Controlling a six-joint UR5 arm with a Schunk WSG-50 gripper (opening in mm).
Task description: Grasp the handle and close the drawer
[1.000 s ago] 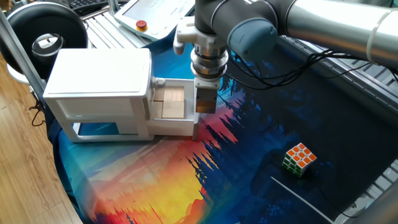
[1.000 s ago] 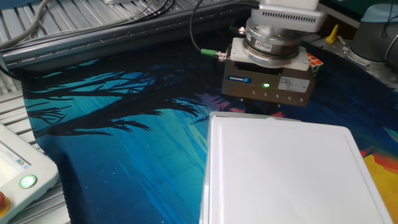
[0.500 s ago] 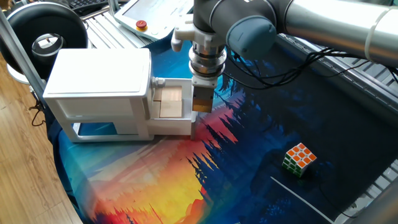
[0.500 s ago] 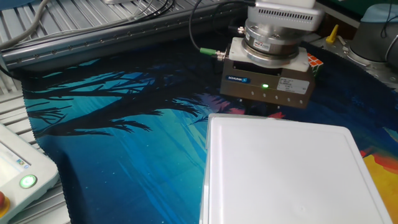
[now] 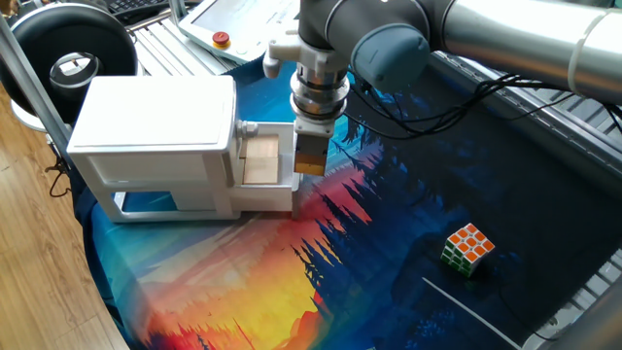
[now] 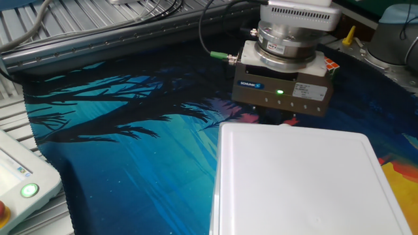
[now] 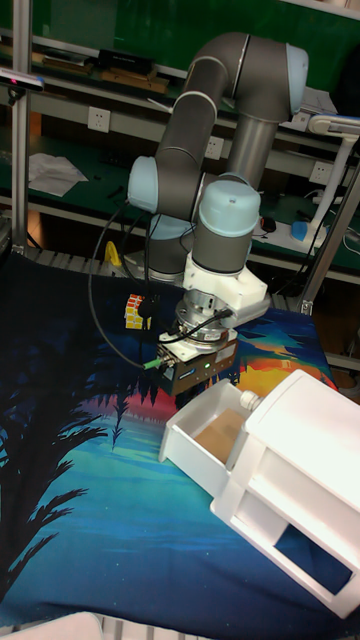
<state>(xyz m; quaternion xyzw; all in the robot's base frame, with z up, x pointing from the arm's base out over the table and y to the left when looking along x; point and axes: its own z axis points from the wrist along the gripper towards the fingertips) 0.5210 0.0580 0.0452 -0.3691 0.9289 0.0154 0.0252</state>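
Note:
The white drawer (image 5: pixel 262 160) sticks partly out of the white cabinet (image 5: pixel 155 126), and its wood-coloured inside shows. My gripper (image 5: pixel 307 177) points down, right against the drawer's front panel (image 5: pixel 295 185). Its fingers look closed on the handle, which they hide. In the other fixed view the gripper body (image 6: pixel 281 91) stands just behind the cabinet top (image 6: pixel 300 183), which covers the fingers and the drawer. The tall fixed view has the gripper (image 7: pixel 196 390) at the far end of the open drawer (image 7: pixel 205 440); no black knob shows there.
A Rubik's cube (image 5: pixel 467 248) lies on the colourful mat to the right, well away from the arm. A teach pendant (image 5: pixel 243 24) and a black round device (image 5: pixel 73 49) sit beyond the cabinet. Cables trail behind the arm.
The gripper has moved left toward the cabinet, and the drawer has slid further in with it. Less of the wood-coloured inside shows now.

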